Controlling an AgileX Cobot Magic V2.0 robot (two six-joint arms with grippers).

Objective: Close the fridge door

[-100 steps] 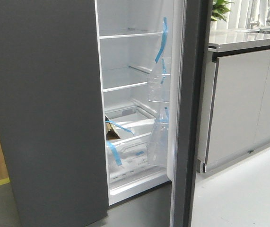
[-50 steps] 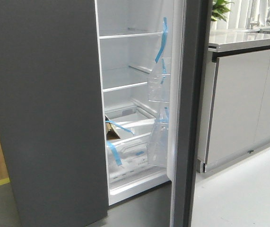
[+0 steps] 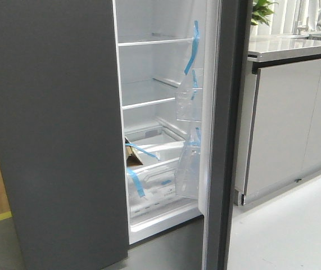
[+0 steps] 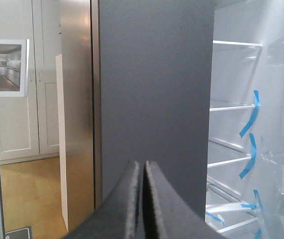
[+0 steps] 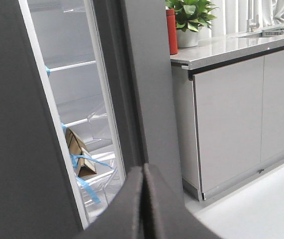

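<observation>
Nothing has moved; both grippers, left (image 4: 142, 199) and right (image 5: 142, 204), pressed together, could glance off the tall matte dark-grey fridge door (image 3: 225, 135) at centre-right, leaving it ajar.

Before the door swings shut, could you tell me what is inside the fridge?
Bare white shelves, a brown cardboard box low down, blue tape strips. The closed grey panel hides the rest.

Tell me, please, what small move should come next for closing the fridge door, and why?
Probably bring the right gripper onto the outer grey face of the fridge door. The door stands open, edge-on, neither gripper touches it, and both sets of jaws are shut.
</observation>
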